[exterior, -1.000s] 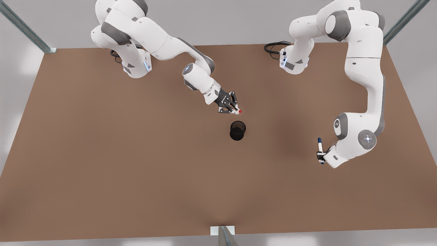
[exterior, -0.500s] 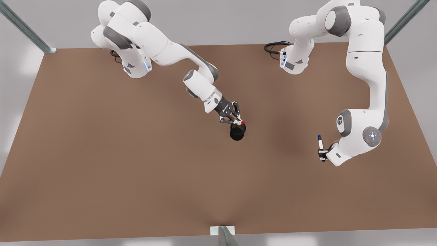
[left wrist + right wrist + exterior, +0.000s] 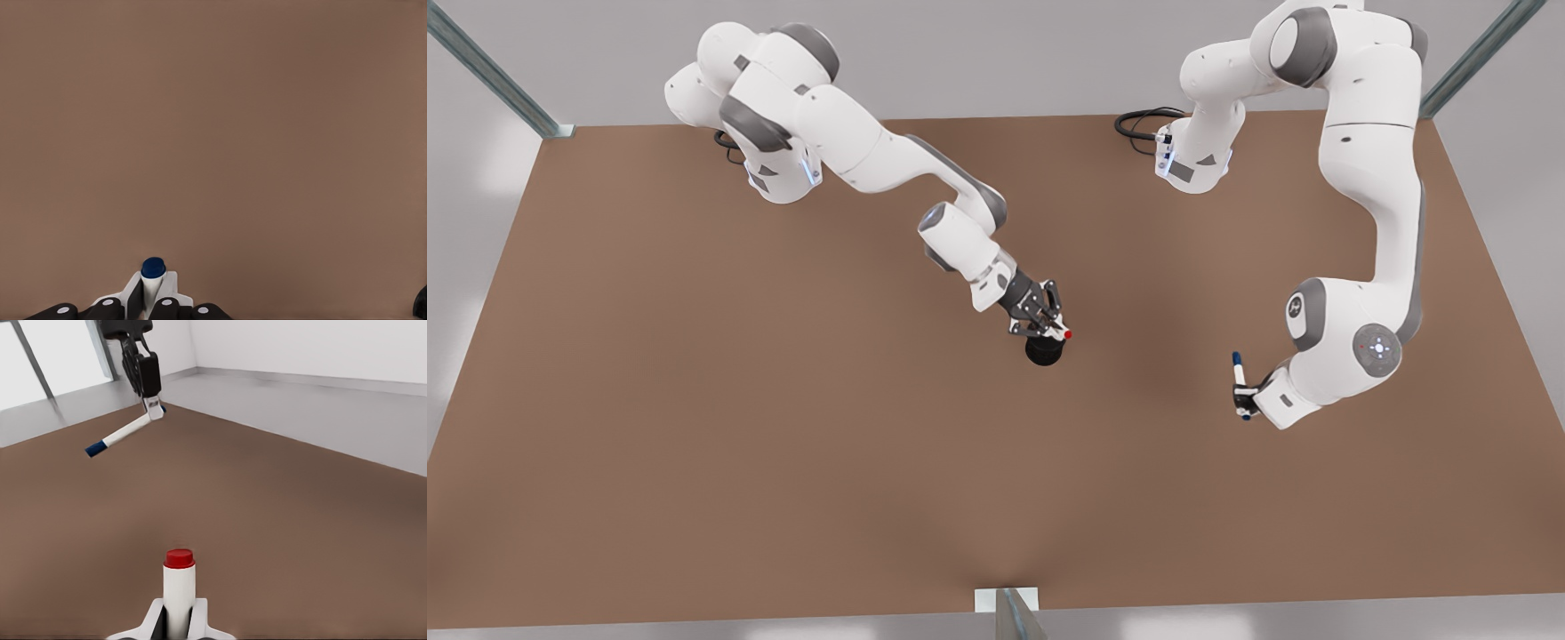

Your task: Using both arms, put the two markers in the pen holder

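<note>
Fingers of the right gripper (image 3: 1051, 330) are clamped on the slim white-barrelled marker with the red cap (image 3: 1064, 334), and they sit just right of centre in the front view, directly over the small black wire-mesh pen holder (image 3: 1042, 352). In the right wrist view the white fingers (image 3: 155, 615) pinch the barrel, the red end (image 3: 179, 558) pointing away from the camera. Half a second earlier this gripper hung at the holder's upper edge; a second ago it was clearly above and apart from it in the frame. It has now closed in so that the red tip overlaps the cup's rim, which suggests the drop is near, though whether the tip is inside cannot be told.

At the lower right of the front view, the left gripper (image 3: 1243, 402) grips the white marker with the dark blue cap (image 3: 1238, 372), well apart from the holder. It has drifted slightly leftward, towards the cup. Both work above the brown desk (image 3: 694, 400).
</note>
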Robot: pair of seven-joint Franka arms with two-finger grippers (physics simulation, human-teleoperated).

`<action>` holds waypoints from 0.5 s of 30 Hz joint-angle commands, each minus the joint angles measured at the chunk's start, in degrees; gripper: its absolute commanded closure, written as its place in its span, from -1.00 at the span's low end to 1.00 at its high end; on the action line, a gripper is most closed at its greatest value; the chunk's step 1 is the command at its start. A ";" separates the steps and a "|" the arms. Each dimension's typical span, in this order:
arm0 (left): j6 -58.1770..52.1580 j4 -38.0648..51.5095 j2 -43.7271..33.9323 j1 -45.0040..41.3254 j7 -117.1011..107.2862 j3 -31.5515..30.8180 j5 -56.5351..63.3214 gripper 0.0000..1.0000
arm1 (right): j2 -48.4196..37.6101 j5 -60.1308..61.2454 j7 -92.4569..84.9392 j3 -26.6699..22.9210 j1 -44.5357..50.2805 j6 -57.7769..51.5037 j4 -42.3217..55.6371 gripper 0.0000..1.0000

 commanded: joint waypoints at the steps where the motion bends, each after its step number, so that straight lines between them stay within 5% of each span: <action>1: -1.22 0.04 -0.07 0.02 0.01 -0.23 -1.14 0.50 | 0.41 -0.34 -1.19 -0.10 0.04 -0.26 -0.05 0.57; 9: -6.66 2.76 -0.68 0.19 0.45 -2.69 -4.57 0.51 | 2.00 -1.22 -1.19 -0.45 0.12 -0.26 -0.13 0.57; 10: -7.55 3.82 -0.59 0.02 3.08 -3.56 -4.84 0.50 | 2.00 -1.13 -1.10 -0.45 0.12 -0.26 -0.13 0.05; 11: -7.64 4.44 -0.68 0.28 6.51 -4.53 -4.84 0.49 | 2.00 -1.04 -1.19 -0.45 0.21 -0.26 -0.13 -1.00; 15: -10.18 6.98 -0.77 1.42 27.68 -6.03 -11.34 0.47 | -0.37 -0.96 -1.36 -0.28 -1.36 -0.35 -0.04 -1.00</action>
